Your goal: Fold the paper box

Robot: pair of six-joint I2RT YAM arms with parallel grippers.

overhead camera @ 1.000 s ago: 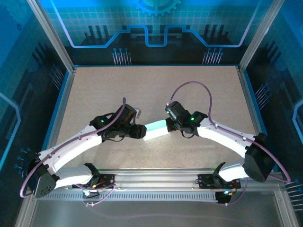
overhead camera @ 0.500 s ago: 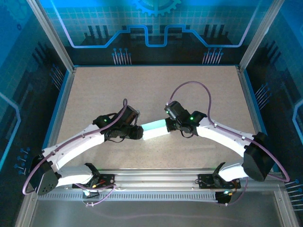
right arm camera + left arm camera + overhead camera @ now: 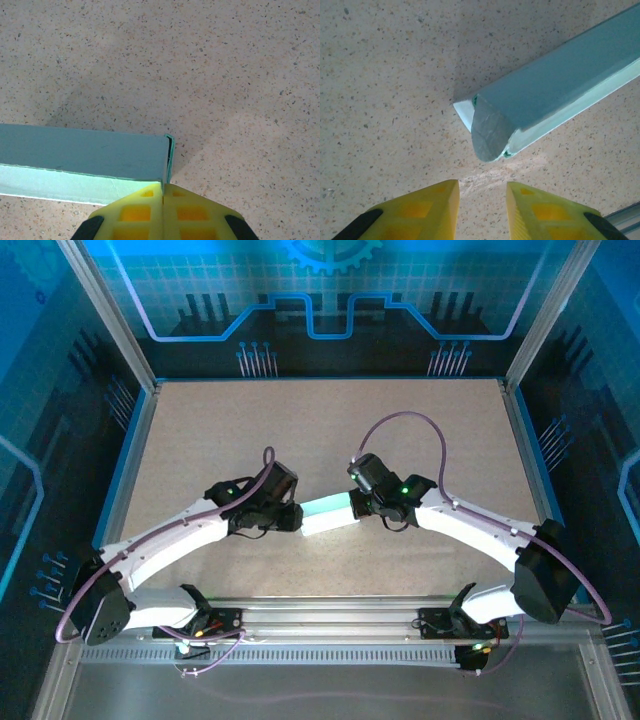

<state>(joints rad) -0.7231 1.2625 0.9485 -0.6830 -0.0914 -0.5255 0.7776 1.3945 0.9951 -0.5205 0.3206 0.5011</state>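
A speckled beige desk (image 3: 200, 430) is lying at the centre of the scene. Beyond the desk's far edge, a blue backdrop panel (image 3: 330, 290) is showing a gear and circuit-line pattern. Silver metal posts (image 3: 105, 315) are rising from the desk's far corners. An aluminium rail (image 3: 330, 612) is running along the desk's near edge.

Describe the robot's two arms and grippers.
The left arm and right arm have white curved shells, black joints, a green light near the wrist and a purple cable. The left gripper and right gripper have yellow recessed fingers with black patches.
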